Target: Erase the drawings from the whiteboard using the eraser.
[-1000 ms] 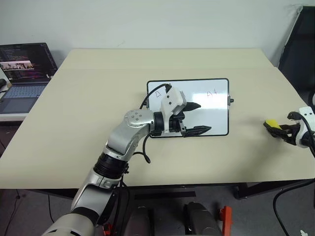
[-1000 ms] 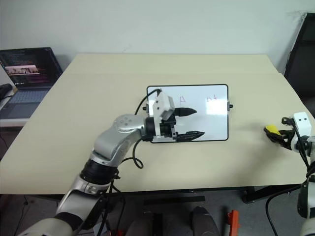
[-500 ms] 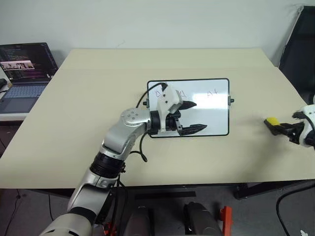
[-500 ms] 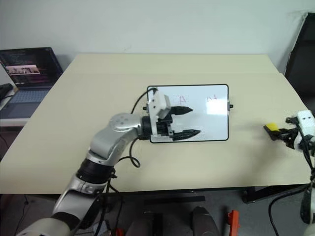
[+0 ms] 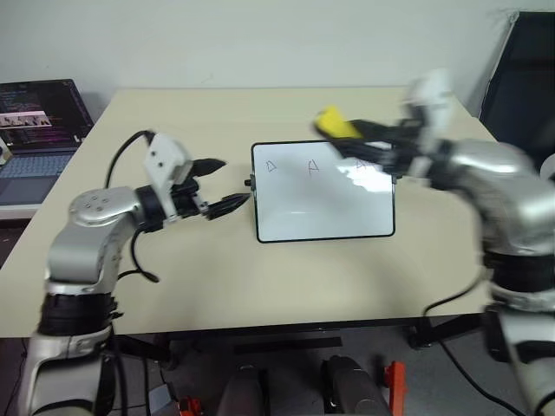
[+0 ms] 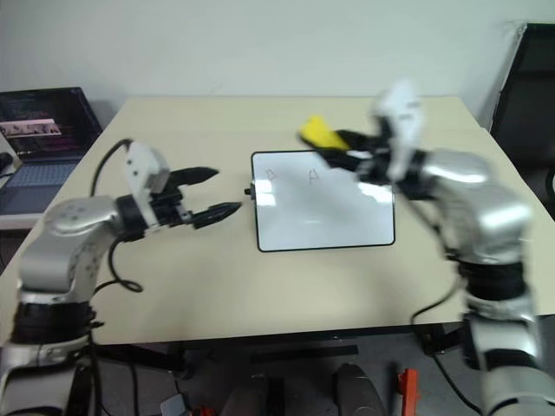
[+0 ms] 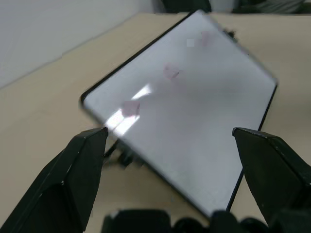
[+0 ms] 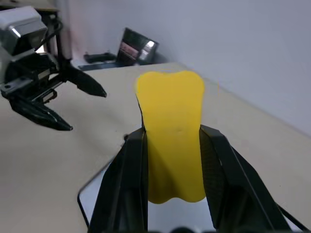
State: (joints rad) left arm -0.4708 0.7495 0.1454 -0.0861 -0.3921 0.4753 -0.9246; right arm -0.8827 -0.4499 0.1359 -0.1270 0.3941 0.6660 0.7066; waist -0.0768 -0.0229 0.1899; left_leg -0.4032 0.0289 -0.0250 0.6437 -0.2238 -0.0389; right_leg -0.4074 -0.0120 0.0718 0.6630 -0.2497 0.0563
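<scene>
The whiteboard [image 5: 323, 204] lies flat in the middle of the table, black-framed. Faint reddish drawings [image 5: 271, 166] run along its far edge; a second one [image 5: 314, 166] sits beside the first, and more marks lie under my right arm. My right gripper [image 5: 350, 132] is shut on the yellow eraser [image 5: 332, 120] and hovers above the board's far edge. In the right wrist view the eraser [image 8: 170, 126] stands clamped between both fingers [image 8: 130, 165]. My left gripper [image 5: 229, 182] is open and empty, just left of the board, pointing at it [image 7: 194, 111].
An open laptop [image 5: 35, 130] sits on a side surface at the far left. A dark chair [image 5: 520, 78] stands at the right, beyond the table corner. Bare table top [image 5: 173, 269] surrounds the board.
My right arm swung up and left from the table's right edge, carrying the eraser over the board. My left gripper drew back off the board to its left side.
</scene>
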